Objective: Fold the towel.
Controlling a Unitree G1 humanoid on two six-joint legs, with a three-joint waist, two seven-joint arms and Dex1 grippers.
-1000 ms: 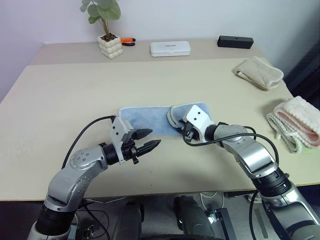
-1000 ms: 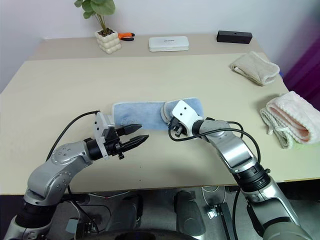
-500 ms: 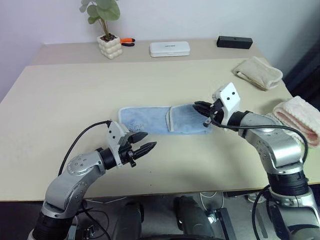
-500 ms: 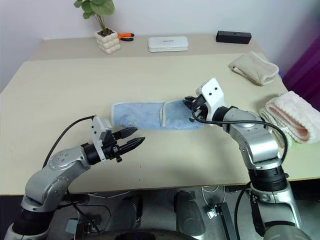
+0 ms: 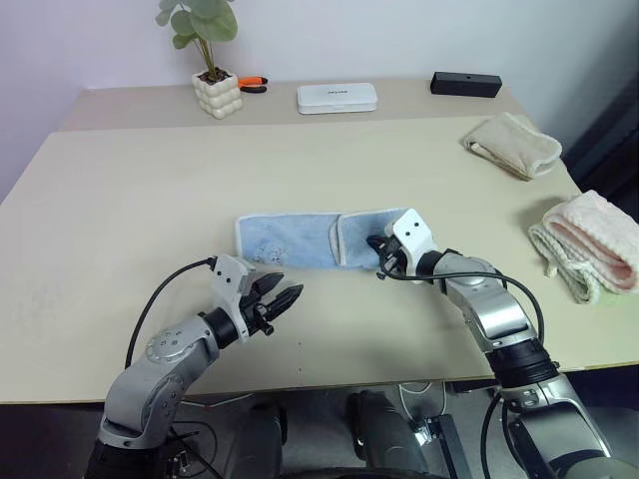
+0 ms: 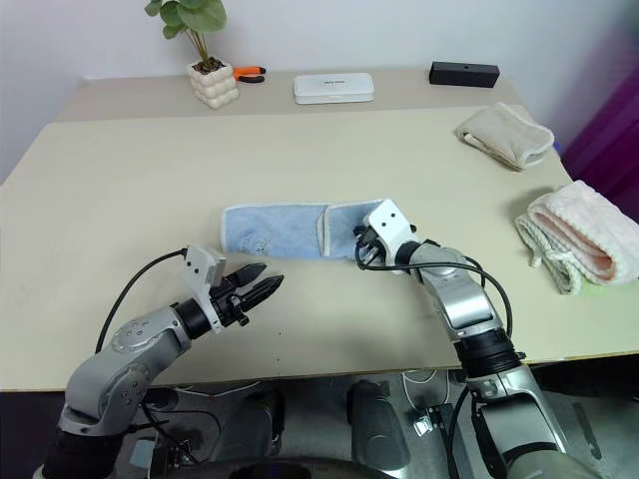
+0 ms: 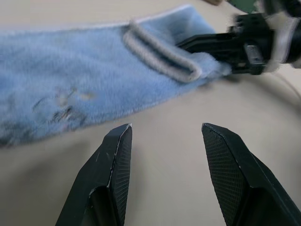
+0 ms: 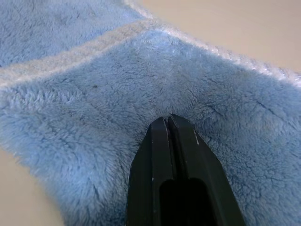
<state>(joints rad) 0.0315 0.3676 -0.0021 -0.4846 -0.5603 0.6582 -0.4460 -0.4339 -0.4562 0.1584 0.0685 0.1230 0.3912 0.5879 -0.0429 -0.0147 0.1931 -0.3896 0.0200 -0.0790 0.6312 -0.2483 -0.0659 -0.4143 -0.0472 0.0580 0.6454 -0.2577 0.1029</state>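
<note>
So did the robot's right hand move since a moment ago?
Yes. The right hand slid back left along the towel, away from the pink-and-cream folded towel, and now presses, shut, on the folded-over flap.

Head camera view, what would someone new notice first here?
The light blue towel lying mid-table, one end folded over, with the right gripper shut, its tips pressed into that folded end. The left gripper hangs open above the table just short of the towel's near edge.
</note>
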